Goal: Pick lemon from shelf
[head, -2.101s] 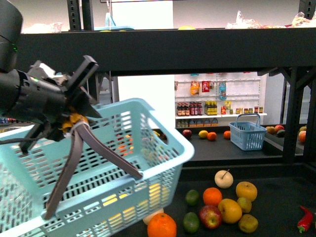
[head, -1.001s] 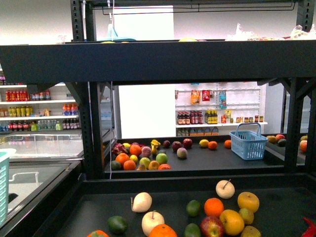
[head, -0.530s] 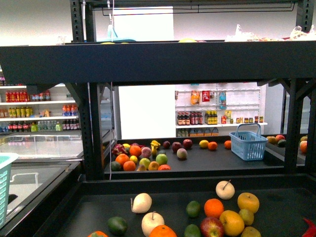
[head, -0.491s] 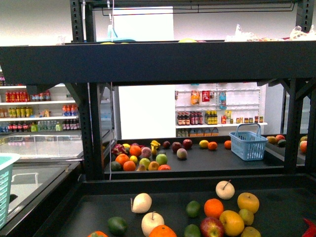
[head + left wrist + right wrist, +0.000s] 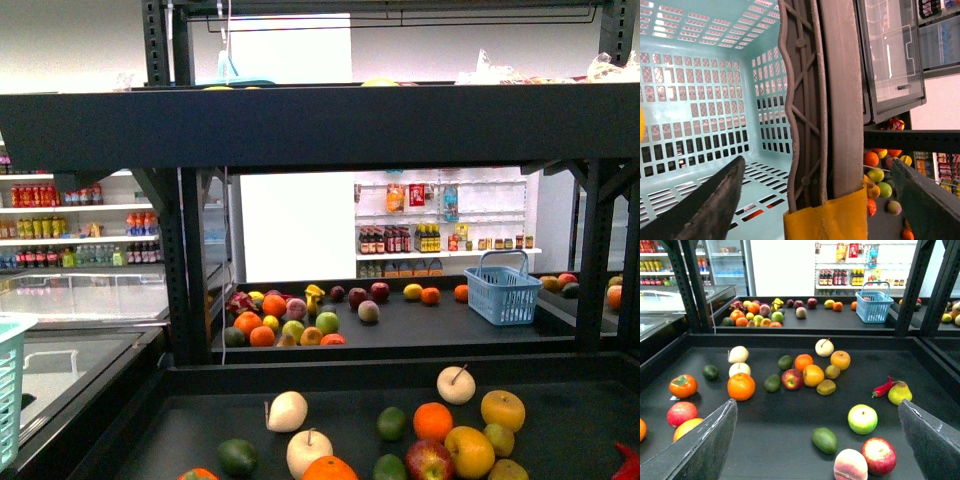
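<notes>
Gripping the brown handle (image 5: 812, 100) of a teal basket (image 5: 705, 100), the left gripper (image 5: 822, 220) is seen, while the right gripper's (image 5: 815, 440) fingers are spread above the shelf (image 5: 790, 435).

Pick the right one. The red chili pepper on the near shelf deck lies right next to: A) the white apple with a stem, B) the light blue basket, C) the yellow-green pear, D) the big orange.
C: in the right wrist view the red chili pepper lies close beside the yellow-green pear, far from the other three.
</notes>
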Motion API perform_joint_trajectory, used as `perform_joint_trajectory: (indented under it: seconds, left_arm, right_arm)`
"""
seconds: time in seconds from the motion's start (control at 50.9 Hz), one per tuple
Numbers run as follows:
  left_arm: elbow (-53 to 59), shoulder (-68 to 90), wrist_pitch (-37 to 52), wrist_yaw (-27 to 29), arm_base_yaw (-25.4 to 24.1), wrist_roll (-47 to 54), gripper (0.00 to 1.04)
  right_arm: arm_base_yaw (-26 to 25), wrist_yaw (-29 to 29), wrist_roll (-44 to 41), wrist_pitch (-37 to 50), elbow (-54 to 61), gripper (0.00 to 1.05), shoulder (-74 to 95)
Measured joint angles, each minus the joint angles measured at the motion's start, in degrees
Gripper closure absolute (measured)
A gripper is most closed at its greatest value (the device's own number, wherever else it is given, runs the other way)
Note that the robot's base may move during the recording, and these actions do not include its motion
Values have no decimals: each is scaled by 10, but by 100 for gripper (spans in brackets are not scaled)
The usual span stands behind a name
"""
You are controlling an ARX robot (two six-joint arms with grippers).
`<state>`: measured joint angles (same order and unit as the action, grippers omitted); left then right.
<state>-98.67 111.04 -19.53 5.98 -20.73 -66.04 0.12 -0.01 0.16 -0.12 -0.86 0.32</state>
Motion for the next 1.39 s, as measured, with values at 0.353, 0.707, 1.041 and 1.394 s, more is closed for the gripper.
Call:
perform_joint_trajectory:
  seconds: [0.353,0.707,1.041,1.394]
  left_arm:
    - [23,-34,-15,2,-12,33,8]
    - [100,-129,-28,16,-27,82,8]
    - [331,-397,179,123,55,299,8]
    - [780,-739,372,-41,208,604,36]
  right_arm:
    - [0,0,0,0,0,8,0]
    - [0,0,0,0,0,8,0]
    - [0,0,0,0,0,8,0]
    - [0,0,0,0,0,8,0]
